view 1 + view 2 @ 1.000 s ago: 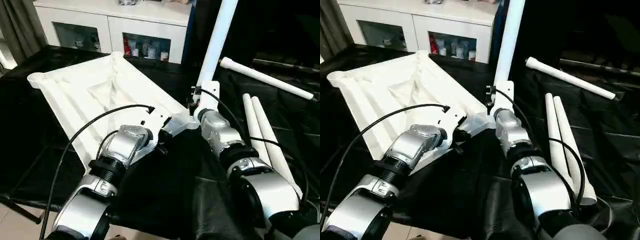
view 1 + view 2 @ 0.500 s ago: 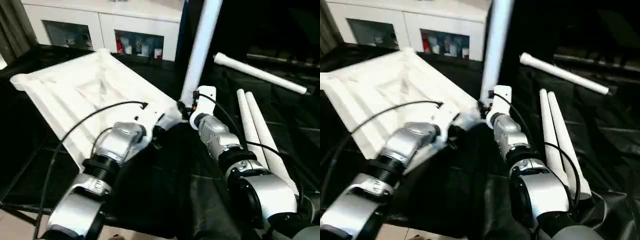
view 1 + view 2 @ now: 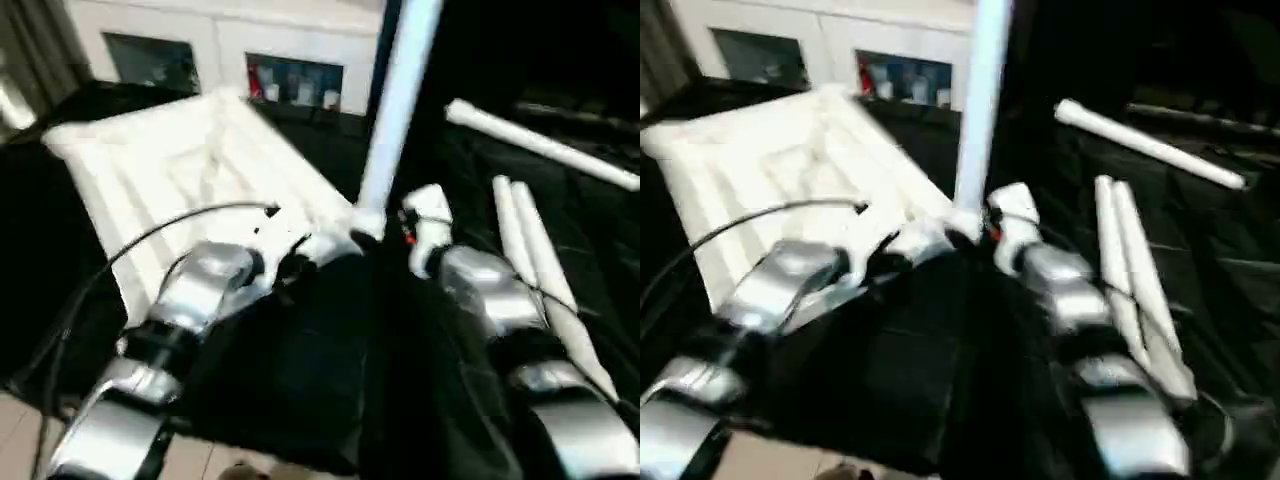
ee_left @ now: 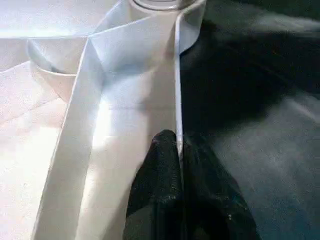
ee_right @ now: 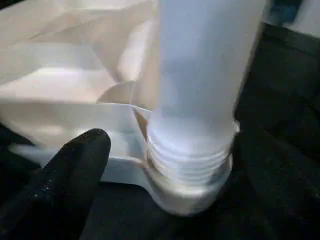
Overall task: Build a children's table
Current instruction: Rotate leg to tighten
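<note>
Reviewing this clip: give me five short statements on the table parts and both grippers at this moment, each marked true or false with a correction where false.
1. One leg stands upright in a corner socket of the tabletop. True.
2. The left gripper is shut on the tabletop's rim. True.
3. The right gripper clamps the upright leg. False: its finger stands off the leg.
4. Three loose legs lie on the black cloth. True.
5. The tabletop lies smooth side up. False: its ribbed underside faces up.

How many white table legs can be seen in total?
4. One leg stands upright in the tabletop's corner socket; two legs lie side by side on the black cloth; one leg lies farther back.
</note>
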